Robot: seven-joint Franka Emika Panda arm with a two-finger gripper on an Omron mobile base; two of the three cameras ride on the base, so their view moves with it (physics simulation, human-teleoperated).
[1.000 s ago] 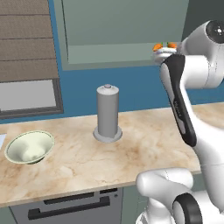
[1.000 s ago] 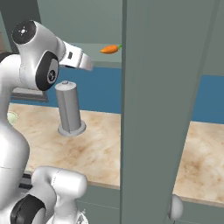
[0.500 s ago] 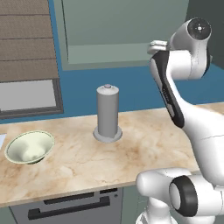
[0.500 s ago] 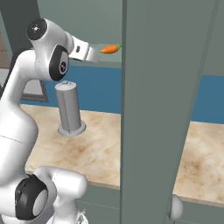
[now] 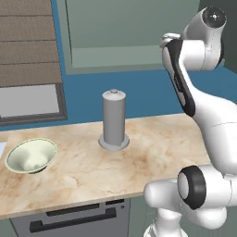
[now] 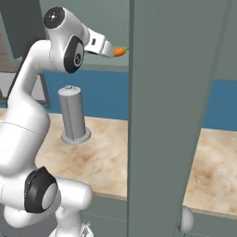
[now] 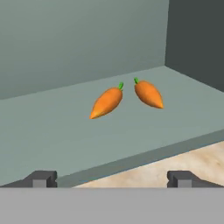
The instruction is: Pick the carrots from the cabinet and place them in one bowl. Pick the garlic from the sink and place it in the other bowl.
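Gripper: up at the cabinet mouth, gripper (image 7: 111, 178) jaws spread wide and holding nothing; both dark fingertips (image 7: 42, 178) sit just short of the shelf's front edge.
Carrots: two on the cabinet (image 7: 65, 131) floor, near its right wall. Left carrot (image 7: 106, 102) and right carrot (image 7: 148, 94) lie with green tops nearly meeting and tips splayed towards the front edge. From the right base camera, one carrot (image 6: 119, 52) peeks out just past the hand.
Cream-green bowl: shallow bowl (image 5: 31, 155) sits near the left end of the marble counter (image 5: 152, 152), nothing in it.
Grey canister: upright cylinder (image 5: 114, 120) stands mid-counter towards the back edge, well apart from the bowl.
Cabinet door: open, edge-on (image 6: 171, 115) across the right base view.
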